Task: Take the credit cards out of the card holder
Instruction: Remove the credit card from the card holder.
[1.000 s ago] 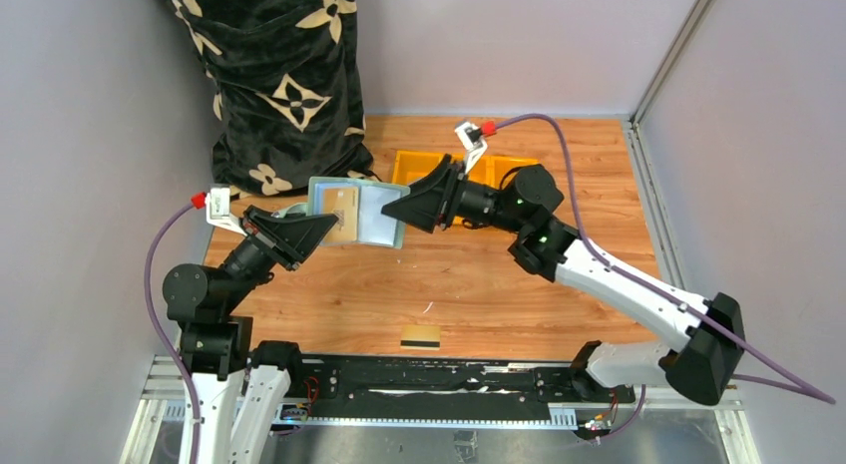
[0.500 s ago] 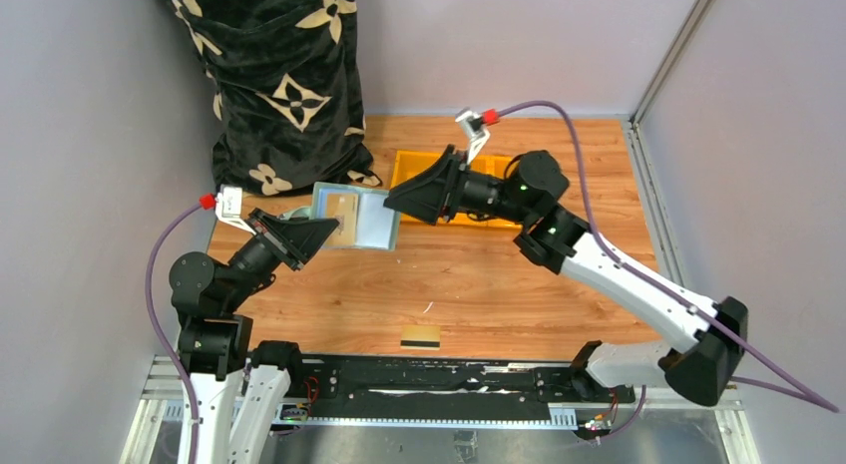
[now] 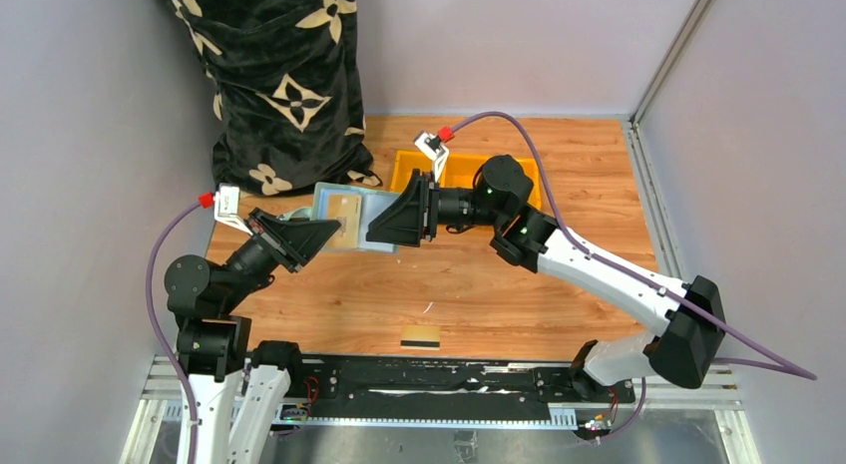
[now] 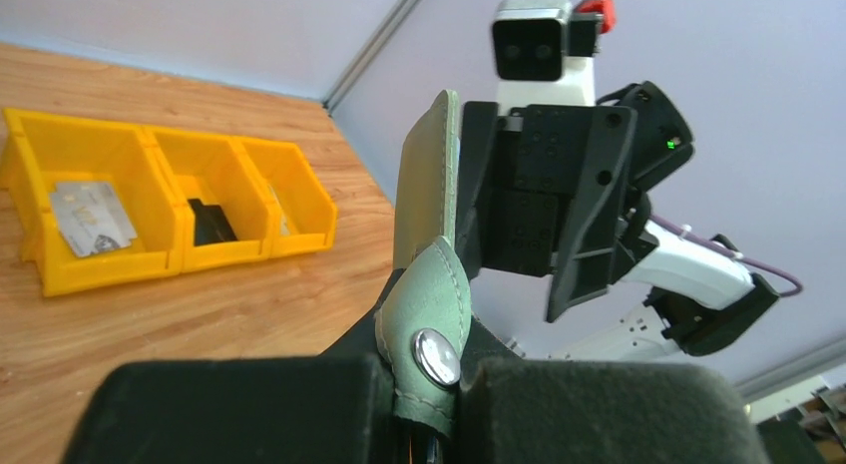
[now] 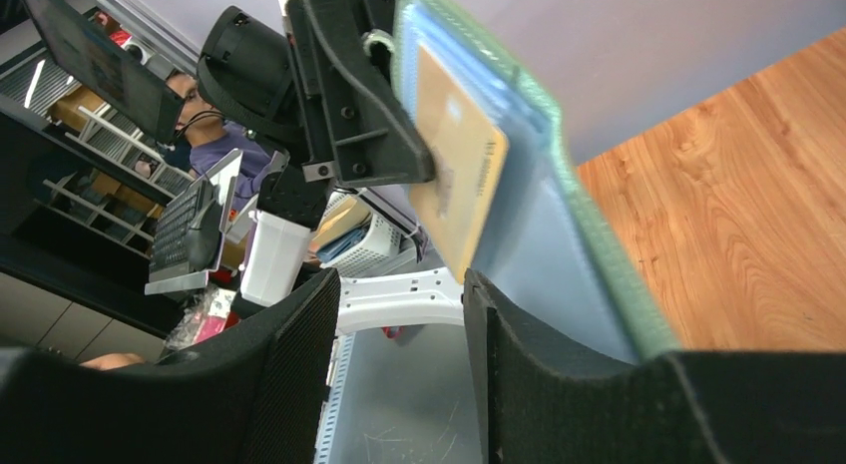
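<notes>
The sage-green card holder [image 3: 329, 197] is held up above the table, spread open with its pale blue-grey inside facing the top camera. My left gripper [image 3: 324, 231] is shut on it by the snap stud [image 4: 436, 356]. An orange-tan credit card [image 5: 459, 170] sticks out of a pocket. My right gripper [image 5: 399, 294] is open at the holder's inner face, the card's lower corner just above the gap between its fingers. One finger [image 5: 519, 374] lies against the blue lining. A yellow-gold credit card [image 3: 421, 336] with a black stripe lies flat near the table's front edge.
A yellow three-part bin [image 3: 461, 165] stands at the back behind the right arm, with a silver card [image 4: 90, 215] and a dark item in its compartments. A black flower-patterned bag [image 3: 284, 75] fills the back left corner. Grey walls close in both sides.
My right gripper has moved left, from the holder's right edge to over its open inner face. The left gripper and holder stayed about where they were, still gripped.
</notes>
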{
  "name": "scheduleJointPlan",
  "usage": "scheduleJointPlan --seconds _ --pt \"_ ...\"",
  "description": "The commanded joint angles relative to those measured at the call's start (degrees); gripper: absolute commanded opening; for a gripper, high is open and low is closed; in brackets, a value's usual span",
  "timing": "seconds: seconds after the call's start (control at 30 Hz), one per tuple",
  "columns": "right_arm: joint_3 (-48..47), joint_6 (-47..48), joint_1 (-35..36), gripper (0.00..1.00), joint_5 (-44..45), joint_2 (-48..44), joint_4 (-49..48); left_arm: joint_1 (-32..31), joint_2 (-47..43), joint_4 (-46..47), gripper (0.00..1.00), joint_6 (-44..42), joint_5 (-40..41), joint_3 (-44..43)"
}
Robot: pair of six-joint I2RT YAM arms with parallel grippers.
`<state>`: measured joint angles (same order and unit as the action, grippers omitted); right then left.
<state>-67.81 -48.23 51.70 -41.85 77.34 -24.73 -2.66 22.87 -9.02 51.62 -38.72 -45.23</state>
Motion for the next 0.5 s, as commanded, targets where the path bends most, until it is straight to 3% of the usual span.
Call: scheduleJointPlan --seconds 0.0,0.27,0.47 --pt "-1.0 -0.5 0.8 0.52 -1.7 1.4 -1.8 0.1 0.2 6.9 0.0 4.8 -4.2 -0.2" --pt "-2.9 0.6 2.1 0.5 -0.8 3.0 -0.9 0.1 0.0 11.9 0.01 8.2 -7.5 1.0" --pt "-4.2 -3.0 2.6 0.43 -3.1 4.6 -6.3 0.1 -0.1 11.9 0.03 8.0 -7.9 1.5"
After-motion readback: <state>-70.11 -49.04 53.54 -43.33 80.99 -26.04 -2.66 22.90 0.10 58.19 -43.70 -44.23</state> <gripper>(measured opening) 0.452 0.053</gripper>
